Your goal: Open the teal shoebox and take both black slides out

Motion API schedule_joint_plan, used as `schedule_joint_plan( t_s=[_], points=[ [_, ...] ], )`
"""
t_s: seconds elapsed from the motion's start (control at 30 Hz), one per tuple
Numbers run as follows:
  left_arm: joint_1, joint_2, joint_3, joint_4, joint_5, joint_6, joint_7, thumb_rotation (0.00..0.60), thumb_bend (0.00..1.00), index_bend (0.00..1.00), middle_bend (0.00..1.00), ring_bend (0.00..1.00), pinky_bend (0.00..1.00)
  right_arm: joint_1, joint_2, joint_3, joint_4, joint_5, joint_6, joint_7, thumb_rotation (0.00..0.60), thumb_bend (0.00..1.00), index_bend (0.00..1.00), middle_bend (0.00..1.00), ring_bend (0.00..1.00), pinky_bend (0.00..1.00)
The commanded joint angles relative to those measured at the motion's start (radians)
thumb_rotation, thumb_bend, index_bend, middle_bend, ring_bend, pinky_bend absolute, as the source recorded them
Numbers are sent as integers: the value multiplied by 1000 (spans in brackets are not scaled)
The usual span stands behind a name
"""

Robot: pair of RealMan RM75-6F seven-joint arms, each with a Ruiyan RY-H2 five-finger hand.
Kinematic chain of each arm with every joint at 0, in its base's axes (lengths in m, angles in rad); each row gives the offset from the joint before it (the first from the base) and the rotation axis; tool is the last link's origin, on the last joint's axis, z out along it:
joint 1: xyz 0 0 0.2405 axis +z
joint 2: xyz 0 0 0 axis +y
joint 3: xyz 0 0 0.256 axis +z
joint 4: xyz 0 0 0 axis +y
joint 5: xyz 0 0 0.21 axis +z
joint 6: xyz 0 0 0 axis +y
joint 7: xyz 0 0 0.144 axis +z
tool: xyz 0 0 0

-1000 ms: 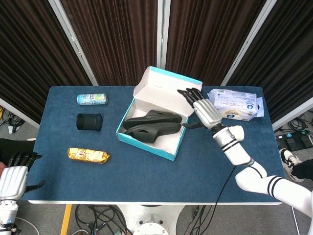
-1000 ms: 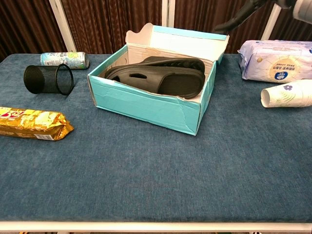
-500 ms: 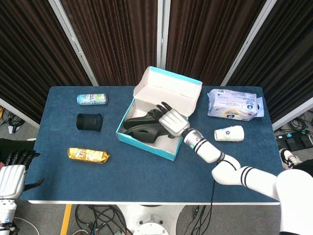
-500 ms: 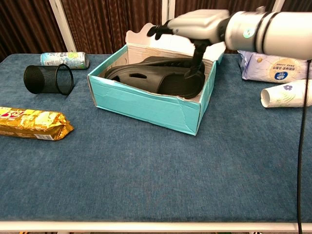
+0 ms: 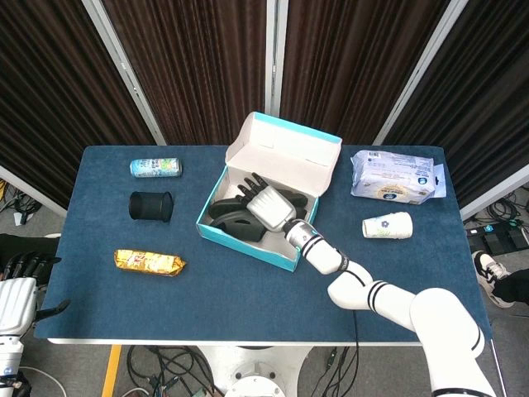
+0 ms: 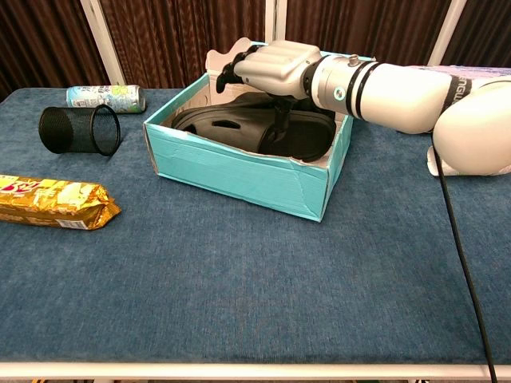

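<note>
Teal shoebox (image 5: 285, 255) open mid-table, black slides (image 6: 239, 124) stacked inside. Right hand (image 6: 275, 68) over them, fingers spread, thumb down — nothing held. Slides likely light, rubbery, flexible — grip strap arch. Left hand (image 5: 15, 298) idle, released.

Right hand (image 5: 266, 203) over black slides (image 5: 231, 222) in open teal shoebox (image 5: 248, 246), fingers (image 5: 245, 184) spread

Right hand (image 5: 266, 204) fingers spread; left hand (image 5: 16, 291) idle.
</note>
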Motion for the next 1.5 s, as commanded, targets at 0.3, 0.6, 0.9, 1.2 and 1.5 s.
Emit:
schedule_joint_plan(
  t_s=[0.3, 0.6, 0.9, 1.2, 1.5],
  points=[
    [-3, -15, 0, 29, -2, -10, -27, 600, 0, 252, 184, 106, 101, 19, -79, -34, 115, -82, 56, 54, 600, 35, 244, 78, 0, 0],
    [1, -24, 2, 51, -5, -12, -49, 600, 0, 252, 184, 106, 101, 20, -136, -61, 208, -144, 115, 159, 600, 108, 376, 125, 0, 0],
    [4, -27, 1, 55, -10, -12, -53, 600, 0, 255, 184, 105, 101, 16, -187, -74, 317, -186, 190, 274, 600, 318, 570, 173, 0, 0],
    [2, -24, -2, 52, -5, -8, -50, 600, 0, 255, 184, 106, 101, 2, -155, -51, 321, -189, 277, 354, 600, 353, 603, 176, 0, 0],
    [0, -15, -7, 35, 3, 2, -36, 600, 0, 256, 184, 106, 101, -41, 0, -8, 103, -195, 423, 376, 600, 353, 602, 179, 0, 0]
  ],
)
